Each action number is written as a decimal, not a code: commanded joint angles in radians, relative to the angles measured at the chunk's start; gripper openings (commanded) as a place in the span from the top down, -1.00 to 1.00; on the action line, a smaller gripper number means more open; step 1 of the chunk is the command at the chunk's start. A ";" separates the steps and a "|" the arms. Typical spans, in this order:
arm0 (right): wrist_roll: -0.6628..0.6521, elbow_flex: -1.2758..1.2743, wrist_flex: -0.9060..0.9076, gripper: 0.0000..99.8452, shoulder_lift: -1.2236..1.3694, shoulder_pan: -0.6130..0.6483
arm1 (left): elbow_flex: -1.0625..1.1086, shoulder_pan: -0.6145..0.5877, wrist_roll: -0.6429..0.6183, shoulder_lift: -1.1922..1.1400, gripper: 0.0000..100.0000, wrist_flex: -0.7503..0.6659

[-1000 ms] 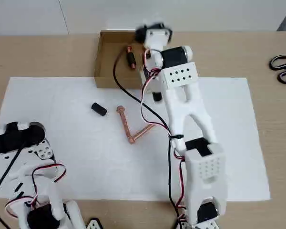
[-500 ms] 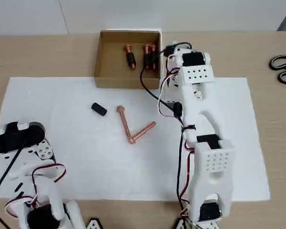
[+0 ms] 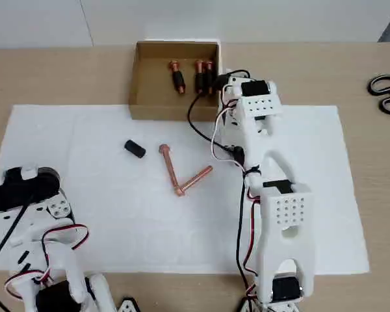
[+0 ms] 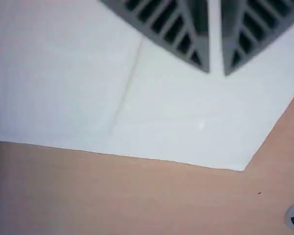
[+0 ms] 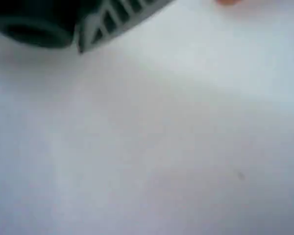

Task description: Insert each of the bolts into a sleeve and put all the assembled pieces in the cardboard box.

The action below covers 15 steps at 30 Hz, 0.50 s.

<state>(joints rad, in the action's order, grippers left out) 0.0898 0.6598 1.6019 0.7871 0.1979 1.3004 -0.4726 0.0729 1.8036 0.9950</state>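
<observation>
The cardboard box (image 3: 142,81) at the back holds three bolts in black sleeves (image 3: 204,75). A loose black sleeve (image 3: 135,148) and two bare copper bolts (image 3: 168,166) (image 3: 196,178) lie on the white paper. My right arm (image 3: 257,107) stands just right of the box, folded down over the paper. In the right wrist view a black sleeve (image 5: 32,27) lies against one ribbed finger (image 5: 122,17); whether it is gripped is hidden. My left gripper (image 4: 216,72) hovers shut and empty over the paper's corner near the table's front left.
The white paper sheet (image 3: 84,214) covers most of the wooden table (image 3: 65,71). Black scissors (image 3: 387,91) lie at the far right. My left arm (image 3: 23,188) sits at the front left corner. Red and black cables (image 3: 201,127) trail from the right arm.
The right arm has drawn back from over the box toward the paper, uncovering two sleeved bolts at the box's right side. The left arm has barely moved.
</observation>
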 commanded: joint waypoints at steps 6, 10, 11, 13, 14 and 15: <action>0.005 0.003 -0.002 0.65 -0.001 0.002 | -0.039 0.002 -0.006 0.012 0.99 0.005; 0.005 0.003 0.039 0.65 0.001 0.002 | -0.039 0.002 -0.006 0.012 0.99 0.005; 0.005 0.003 0.050 0.65 0.002 0.002 | -0.039 0.002 -0.006 0.012 0.99 0.005; 0.005 0.003 0.065 0.65 0.001 -0.004 | -0.039 0.002 -0.006 0.012 0.99 0.005; 0.005 0.003 0.065 0.65 0.001 -0.004 | -0.039 0.002 -0.006 0.012 0.99 0.005; 0.005 0.003 0.067 0.65 0.004 -0.004 | -0.039 0.002 -0.006 0.012 0.99 0.005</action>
<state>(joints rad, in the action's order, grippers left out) 0.0867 0.6644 1.6356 0.7902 0.2056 1.3004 -0.4726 0.0729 1.8036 0.9950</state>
